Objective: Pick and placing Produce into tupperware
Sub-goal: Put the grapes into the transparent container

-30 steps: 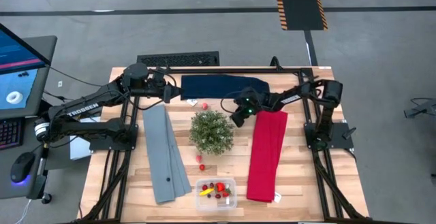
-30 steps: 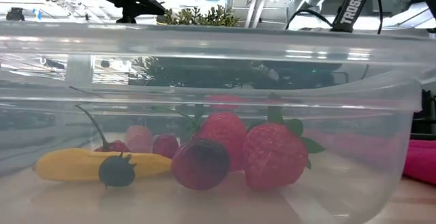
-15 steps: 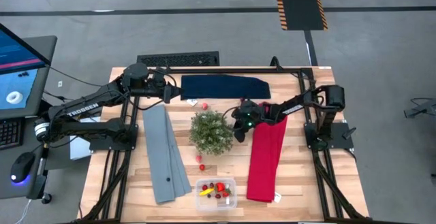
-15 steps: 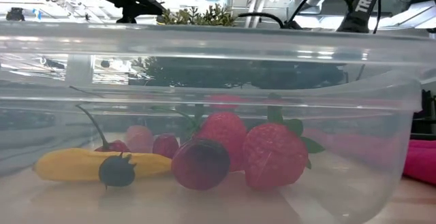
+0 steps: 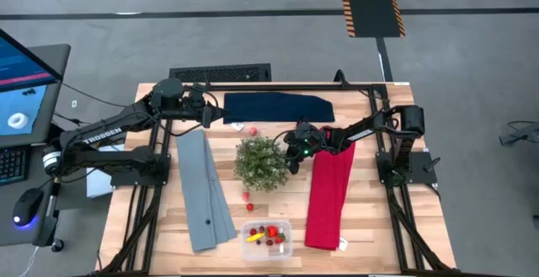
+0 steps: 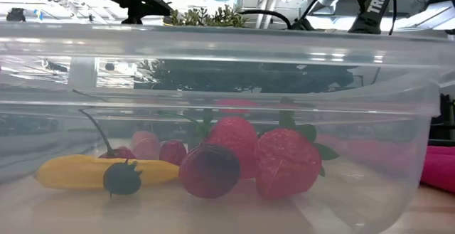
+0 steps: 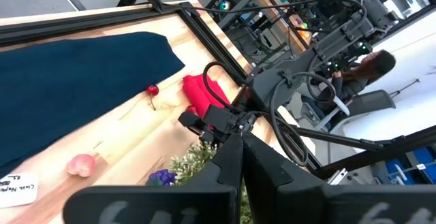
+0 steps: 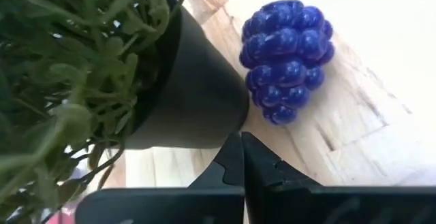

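Beside the plant's dark pot, the grape cluster is seen lengthwise, all of it in sight; right gripper fingers are pressed together, empty.

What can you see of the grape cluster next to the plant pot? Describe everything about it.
The grape cluster is a small bunch of round, glossy blue-purple beads packed tightly together, looking like moulded plastic. It is broad at one end and tapers toward the other. It lies on the pale wooden table, close beside the black pot of the green plant; whether it touches the pot cannot be told. The shut right gripper is near it, not touching it.
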Action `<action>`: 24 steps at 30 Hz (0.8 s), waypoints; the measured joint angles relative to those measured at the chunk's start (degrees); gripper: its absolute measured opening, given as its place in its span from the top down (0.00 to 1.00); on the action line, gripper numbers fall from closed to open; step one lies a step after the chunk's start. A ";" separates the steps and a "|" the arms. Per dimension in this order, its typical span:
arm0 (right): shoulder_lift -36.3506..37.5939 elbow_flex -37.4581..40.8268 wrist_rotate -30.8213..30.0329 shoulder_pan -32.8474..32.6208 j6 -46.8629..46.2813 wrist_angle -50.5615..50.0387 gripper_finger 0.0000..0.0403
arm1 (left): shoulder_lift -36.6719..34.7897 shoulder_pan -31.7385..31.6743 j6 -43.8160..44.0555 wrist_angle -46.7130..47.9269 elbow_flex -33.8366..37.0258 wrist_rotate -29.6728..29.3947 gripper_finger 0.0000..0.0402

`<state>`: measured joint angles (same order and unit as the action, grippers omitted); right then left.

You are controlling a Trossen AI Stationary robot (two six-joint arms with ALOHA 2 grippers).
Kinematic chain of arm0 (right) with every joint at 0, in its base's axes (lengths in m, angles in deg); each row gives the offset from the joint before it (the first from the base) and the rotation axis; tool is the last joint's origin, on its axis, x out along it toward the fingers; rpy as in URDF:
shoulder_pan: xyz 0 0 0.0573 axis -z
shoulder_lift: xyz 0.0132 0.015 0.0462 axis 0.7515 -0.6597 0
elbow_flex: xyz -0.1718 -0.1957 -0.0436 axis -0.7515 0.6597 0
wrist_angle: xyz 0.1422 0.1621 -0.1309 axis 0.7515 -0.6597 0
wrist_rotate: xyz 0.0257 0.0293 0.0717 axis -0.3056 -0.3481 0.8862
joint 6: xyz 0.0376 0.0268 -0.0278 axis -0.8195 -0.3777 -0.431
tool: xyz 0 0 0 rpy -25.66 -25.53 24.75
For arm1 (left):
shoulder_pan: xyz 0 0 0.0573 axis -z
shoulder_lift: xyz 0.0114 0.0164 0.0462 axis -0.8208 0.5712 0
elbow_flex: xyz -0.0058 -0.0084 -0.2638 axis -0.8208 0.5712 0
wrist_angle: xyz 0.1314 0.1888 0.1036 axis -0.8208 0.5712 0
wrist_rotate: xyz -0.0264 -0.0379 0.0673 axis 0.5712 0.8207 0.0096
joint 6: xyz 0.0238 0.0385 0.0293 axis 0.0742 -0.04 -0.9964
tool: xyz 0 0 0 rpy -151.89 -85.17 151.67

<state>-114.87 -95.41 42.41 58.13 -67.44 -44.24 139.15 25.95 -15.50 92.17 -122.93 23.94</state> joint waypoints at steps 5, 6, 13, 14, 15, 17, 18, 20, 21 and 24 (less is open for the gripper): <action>0.00 -0.04 -0.25 0.09 7.69 -2.27 0.98 | 0.00 0.00 0.00 0.01 0.00 0.07 1.00; 0.00 -0.04 -0.25 0.09 9.61 -2.74 0.98 | 0.00 0.00 0.00 0.02 0.00 0.08 1.00; 0.02 0.53 -2.77 -2.04 19.10 -2.15 0.98 | 0.00 0.00 0.00 0.02 0.00 0.09 1.00; 0.03 1.08 -4.04 -2.50 20.29 -1.58 0.98 | 0.00 0.00 0.00 0.02 0.00 0.11 1.00; 0.04 1.89 -5.01 -2.99 21.77 -0.56 0.98 | 0.00 0.00 -0.02 0.04 0.00 0.11 1.00; 0.34 4.14 -6.11 -3.84 23.66 3.80 0.98 | 0.00 0.00 -0.11 0.11 0.00 0.11 1.00; 0.81 5.40 -6.17 -4.05 23.65 6.60 0.98 | 0.00 0.00 -0.27 0.31 0.00 0.11 1.00; 1.03 7.61 -6.13 -4.14 23.53 12.97 0.98 | 0.00 0.00 -0.35 0.86 0.00 0.09 1.00; 1.05 9.51 -5.92 -4.15 23.70 16.21 0.98 | 0.00 0.00 -0.35 1.08 0.00 0.09 1.00; 0.67 13.71 -6.16 -5.08 23.04 25.85 0.98 | 0.00 0.00 -0.34 1.03 0.00 0.09 1.00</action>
<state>-114.20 -81.70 36.25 53.05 -44.40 -18.39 139.15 25.95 -15.84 93.20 -122.93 24.03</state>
